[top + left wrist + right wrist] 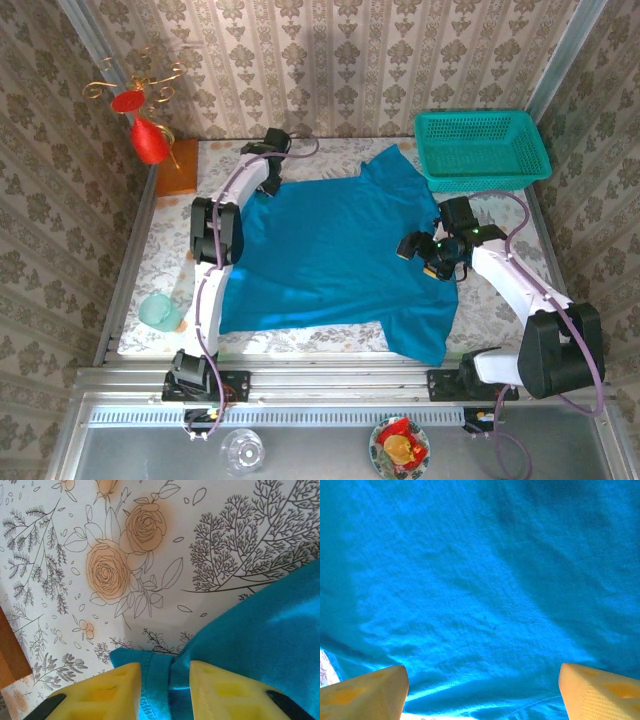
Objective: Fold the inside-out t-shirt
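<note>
At the far-left corner of the tabletop [165, 250] lies a brown wooden block [178, 168], and a pale green cup [160, 312] sits near the near-left corner. The left arm reaches along the left side to the far edge, where the left gripper [272, 150] meets the far-left corner of the inside-out t-shirt [330, 250].

In the left wrist view, the left gripper [165, 680] has its yellow fingers [110, 690] closed in on a stitched hem of the t-shirt [270, 630]. The blue cloth fills the gap between them, and the flowered table cover [150, 530] lies bare beyond it.

The t-shirt is spread fairly flat over the middle of the tabletop, reaching from the left arm almost to the right edge. One sleeve points toward the far-right corner and one corner hangs toward the near edge.

The right gripper [428, 252] hovers over the right part of the shirt. In the right wrist view its fingers [365, 690] stand wide apart with nothing between them, above wrinkled blue cloth [480, 580].

A teal mesh basket [480, 148] sits at the far-right corner, just beside the sleeve.
</note>
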Robot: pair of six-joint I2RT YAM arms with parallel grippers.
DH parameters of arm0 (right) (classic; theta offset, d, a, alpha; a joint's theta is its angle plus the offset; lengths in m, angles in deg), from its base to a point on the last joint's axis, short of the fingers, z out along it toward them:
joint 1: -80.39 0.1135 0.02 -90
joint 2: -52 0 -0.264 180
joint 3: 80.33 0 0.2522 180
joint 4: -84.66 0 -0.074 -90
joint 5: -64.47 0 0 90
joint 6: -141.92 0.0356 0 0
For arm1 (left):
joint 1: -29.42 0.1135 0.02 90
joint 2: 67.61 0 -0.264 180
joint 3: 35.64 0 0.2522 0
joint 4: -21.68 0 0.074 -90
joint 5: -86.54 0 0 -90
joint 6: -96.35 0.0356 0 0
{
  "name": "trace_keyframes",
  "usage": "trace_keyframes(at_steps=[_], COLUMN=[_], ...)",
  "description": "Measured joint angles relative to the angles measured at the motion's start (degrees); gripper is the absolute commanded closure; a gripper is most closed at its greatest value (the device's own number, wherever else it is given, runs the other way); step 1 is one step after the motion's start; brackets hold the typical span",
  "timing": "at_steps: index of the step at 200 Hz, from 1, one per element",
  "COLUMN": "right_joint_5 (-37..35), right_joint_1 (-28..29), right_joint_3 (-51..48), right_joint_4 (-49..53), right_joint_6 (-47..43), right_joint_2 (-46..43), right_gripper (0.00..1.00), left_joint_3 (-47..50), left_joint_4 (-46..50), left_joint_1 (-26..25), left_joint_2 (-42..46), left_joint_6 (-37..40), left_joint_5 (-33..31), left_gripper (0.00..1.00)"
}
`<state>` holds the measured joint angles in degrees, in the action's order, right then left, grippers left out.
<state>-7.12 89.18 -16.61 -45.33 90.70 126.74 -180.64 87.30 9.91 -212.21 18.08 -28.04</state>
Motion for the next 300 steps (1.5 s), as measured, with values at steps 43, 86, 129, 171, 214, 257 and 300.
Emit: trace_keyframes(at_steps=[43, 86, 129, 171, 214, 257, 300], right_joint_5=[0.00, -0.02, -0.04, -0.02, 0.68, 2.95, 5.90], right_joint_1=[0.11, 0.11, 0.39, 0.85, 1.75, 3.19, 4.13], right_joint_3=[0.00, 0.00, 0.00, 0.00, 0.00, 1.68, 12.07], right_joint_4=[0.00, 0.00, -0.02, -0.74, -6.23, -13.99, -21.44], right_joint_6=[0.02, 0.04, 0.42, 0.48, 1.09, 2.01, 2.43], right_joint_2=[0.00, 0.00, 0.00, 0.00, 2.27, 9.07, 21.66], right_gripper=[0.20, 0.20, 0.20, 0.20, 0.20, 0.21, 0.23], left_joint_3=[0.02, 0.31, 2.29, 2.29, 2.27, 2.27, 2.27], left_joint_4=[0.52, 1.11, 1.31, 1.36, 1.75, 2.45, 3.04], left_joint_1=[0.09, 0.31, 0.66, 0.90, 1.60, 3.65, 4.61], left_joint_2=[0.00, 0.00, 0.00, 0.00, 0.50, 1.09, 2.29], left_joint_6=[0.74, 0.81, 0.79, 0.79, 0.07, -1.20, -2.58], left_joint_5=[-1.51, -1.84, -1.84, -1.84, 0.63, 3.52, 7.56], left_gripper=[0.71, 0.75, 0.82, 0.86, 0.91, 0.95, 0.98])
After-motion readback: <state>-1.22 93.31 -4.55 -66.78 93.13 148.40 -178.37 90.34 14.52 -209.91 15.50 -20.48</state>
